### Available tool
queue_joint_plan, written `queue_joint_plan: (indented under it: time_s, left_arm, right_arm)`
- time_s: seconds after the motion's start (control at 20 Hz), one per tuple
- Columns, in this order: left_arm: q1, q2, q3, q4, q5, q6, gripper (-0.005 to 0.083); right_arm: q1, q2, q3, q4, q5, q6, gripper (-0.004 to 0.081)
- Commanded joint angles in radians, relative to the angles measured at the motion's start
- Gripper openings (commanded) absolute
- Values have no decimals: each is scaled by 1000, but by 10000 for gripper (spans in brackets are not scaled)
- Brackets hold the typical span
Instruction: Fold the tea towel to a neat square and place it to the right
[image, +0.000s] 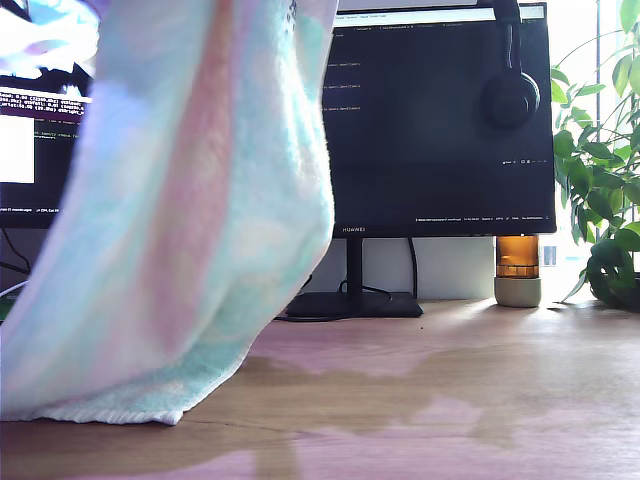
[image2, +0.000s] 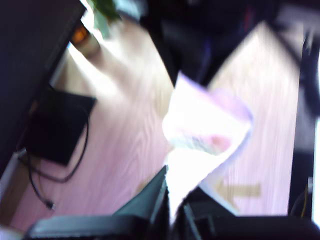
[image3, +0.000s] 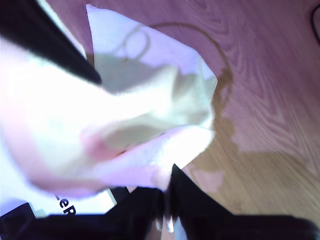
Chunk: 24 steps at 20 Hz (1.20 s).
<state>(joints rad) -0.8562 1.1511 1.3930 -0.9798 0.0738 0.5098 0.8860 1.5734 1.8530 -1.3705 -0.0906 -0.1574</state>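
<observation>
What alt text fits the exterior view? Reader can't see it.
A pale blue-green and pink tea towel hangs lifted in front of the camera, filling the exterior view's left half, its lower edge touching the wooden desk. Behind stand a dark monitor with headphones, an amber jar and a plant.

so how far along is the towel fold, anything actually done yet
Nothing looks finished. The tea towel hangs lifted above the wooden desk, only its bottom hem near the surface. In hand: my first pincer and my second pincer each pinch cloth in their wrist views. Left: lay it down, fold it square, and set it aside.
</observation>
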Motion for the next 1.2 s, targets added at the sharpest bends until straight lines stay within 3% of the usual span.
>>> queue_joint_plan:
  time_s: [0.0, 0.35, 0.75, 0.9, 1.15]
  left_arm:
    - [24, 8, -9, 23, 2, 40, -24]
    - [183, 96, -9, 262, -3, 179, -25]
    - [360, 258, 4, 710, -31, 413, -24]
    - [405, 286, 51, 836, -30, 442, -24]
    - [449, 351, 237, 812, -6, 476, -25]
  right_arm:
    - [9, -11, 3, 16, 21, -5, -11]
    - [-41, 34, 3, 236, 180, -43, -11]
    - [-161, 177, 23, 666, 322, -171, -11]
    - [-191, 219, 117, 735, 340, -227, -11]
    - [-206, 270, 320, 725, 344, -282, -11]
